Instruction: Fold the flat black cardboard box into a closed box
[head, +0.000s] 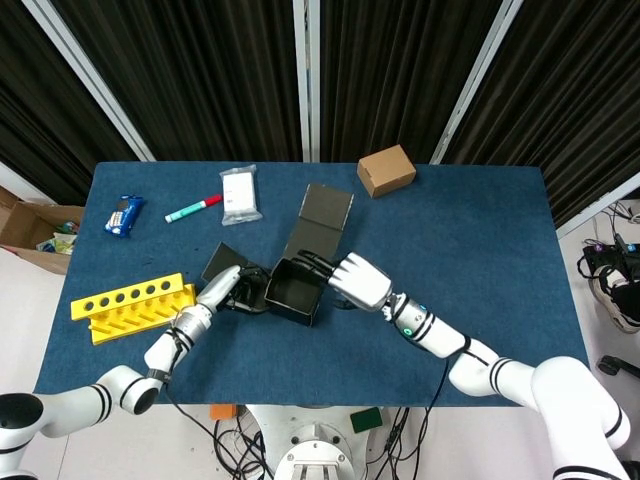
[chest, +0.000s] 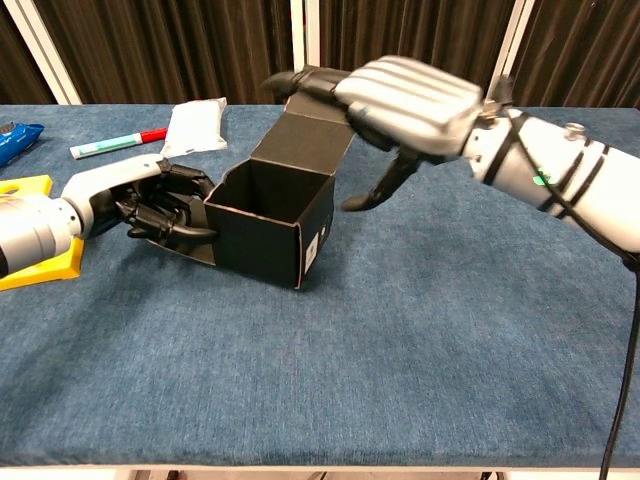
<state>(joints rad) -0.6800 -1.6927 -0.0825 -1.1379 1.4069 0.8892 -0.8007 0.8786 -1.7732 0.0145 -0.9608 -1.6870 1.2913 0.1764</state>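
Observation:
The black cardboard box (head: 296, 294) (chest: 268, 226) stands open-topped near the table's middle, turned at an angle. Its lid flap (head: 322, 222) (chest: 303, 148) leans up and away at the back. My left hand (head: 229, 289) (chest: 150, 204) is at the box's left side, its fingers curled around the side flap (head: 221, 261) that juts out there. My right hand (head: 358, 280) (chest: 408, 98) hovers above the box's right rear, its fingers stretched over the box's rear rim, clear of the lid's top edge, its thumb hanging free.
A brown box (head: 386, 170) sits at the back right. At the back left lie a white packet (head: 240, 193) (chest: 194, 126), a red-green marker (head: 193, 208) (chest: 116, 142) and a blue snack pack (head: 124, 214). A yellow rack (head: 130, 304) (chest: 24, 187) lies by my left arm.

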